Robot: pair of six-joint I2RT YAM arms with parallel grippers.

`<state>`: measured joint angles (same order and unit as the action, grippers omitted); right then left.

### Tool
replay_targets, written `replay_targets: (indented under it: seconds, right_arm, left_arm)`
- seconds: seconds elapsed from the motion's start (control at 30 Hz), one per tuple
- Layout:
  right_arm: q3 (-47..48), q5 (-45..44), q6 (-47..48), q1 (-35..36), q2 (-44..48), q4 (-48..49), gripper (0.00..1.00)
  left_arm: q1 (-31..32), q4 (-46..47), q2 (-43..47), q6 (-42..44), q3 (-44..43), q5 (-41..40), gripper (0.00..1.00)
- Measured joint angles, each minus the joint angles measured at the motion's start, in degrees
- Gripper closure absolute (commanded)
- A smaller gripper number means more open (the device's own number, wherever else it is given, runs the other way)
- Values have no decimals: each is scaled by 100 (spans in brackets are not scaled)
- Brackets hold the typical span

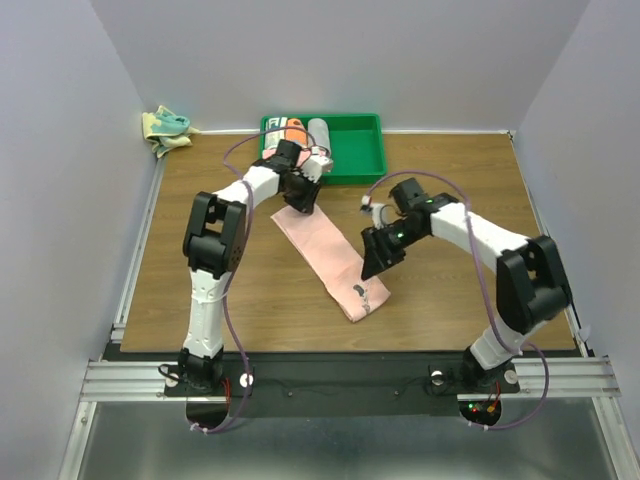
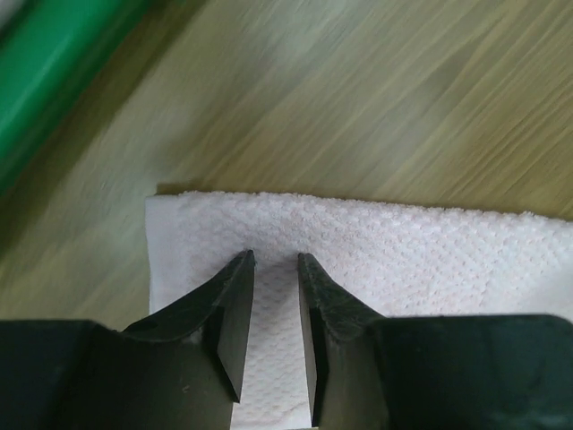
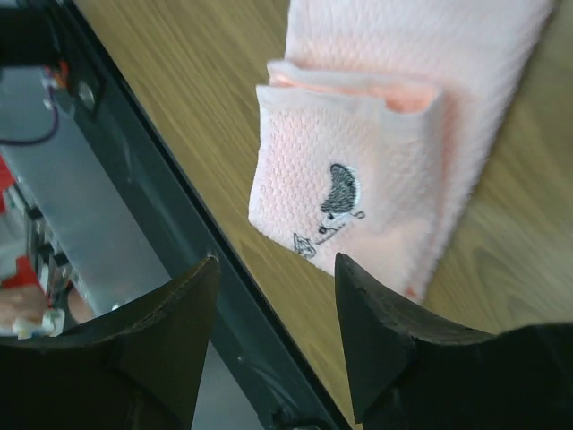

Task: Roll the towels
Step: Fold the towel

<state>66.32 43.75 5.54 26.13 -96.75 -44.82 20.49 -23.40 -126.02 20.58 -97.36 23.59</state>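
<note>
- My left arm reaches forward from its base and bends in toward the middle of the tabletop (image 1: 450,320), wrist tipped down at the far end of the pink towel (image 1: 330,262).
- My right arm reaches forward, then folds back and inward, so its wrist points down and toward me beside the towel's near end.
- My left end effector (image 2: 276,262) is only narrowly parted. Its fingertips (image 2: 240,269) sit over the towel's far end, just inside the short edge. The cloth shows flat in the gap, and I cannot tell whether the tips press on it.
- My right end effector (image 3: 277,260) stands wide apart and holds nothing. It hangs just clear of the towel's near end.
- The pink towel lies in a long diagonal strip across the middle of the tabletop. Its near end is folded over once, with the small dark mark (image 3: 338,199) facing up on the flap.
- The teal towel (image 1: 165,128) sits crumpled at the far left corner, well apart from both arms.
- The green tray (image 1: 365,150) stands at the far edge, just behind my left wrist.
- The folded end lies near the tabletop's front edge and the metal rail (image 1: 350,375). There is bare wood to the right and left of the strip.
</note>
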Motion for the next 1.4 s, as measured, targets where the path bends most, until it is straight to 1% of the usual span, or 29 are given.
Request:
replay_targets:
  seconds: [0.17,0.2,0.23,0.3,0.37,0.43,0.47,0.5,0.53,0.63,0.7,0.73,0.77,0.87,0.93,1.0,1.17,1.4]
  right_arm:
    - [133,-31,-136,-938,949,79,44]
    - [133,-142,-160,-1198,1067,120,44]
    - [129,-227,-173,-1340,1099,151,44]
    - [55,-278,-173,-1410,1019,219,48]
    - [-103,-264,-170,-1384,848,260,48]
    - [-341,-236,-168,-1357,520,291,49]
    - [-424,-223,-170,-1342,374,293,50]
    - [-518,-184,-173,-1333,160,306,51]
    - [-570,-162,-173,-1331,55,310,51]
    - [-697,-63,-170,-1329,-258,315,50]
    - [-717,26,-170,-1298,-323,328,48]
    - [-719,87,-170,-1290,-352,334,48]
    - [-721,131,-177,-1276,-369,345,48]
    - [-833,308,-221,-1115,-492,553,48]
    - [-935,400,-254,-973,-662,638,51]
    - [-990,601,-306,-890,-828,645,52]
    - [-970,1088,-411,-798,-1158,682,56]
    - [-807,1550,-710,-538,-1600,907,56]
  left_arm:
    - [476,-98,-656,-31,-1064,125,53]
    - [553,-138,-789,-59,-1294,170,50]
    - [621,-151,-855,-87,-1423,210,45]
    - [721,-188,-892,-162,-1561,249,40]
    - [743,-199,-835,-225,-1569,214,32]
    - [710,-221,-643,-264,-1497,120,22]
    - [682,-181,-501,-282,-1373,83,19]
    - [634,-118,-227,-315,-1139,39,19]
    - [595,-127,11,-343,-916,9,21]
    - [481,-111,887,-367,-256,-81,49]
    - [409,-15,1338,-382,101,-111,60]
    - [391,-2,1464,-356,195,-107,62]
    - [385,13,1637,-378,369,-81,62]
    - [417,262,1746,-363,905,42,63]
    - [470,306,1657,-380,1421,109,63]
    - [509,295,1515,-400,1611,151,63]
    - [621,409,1119,-485,1714,240,63]
    - [636,743,946,-678,1639,197,67]
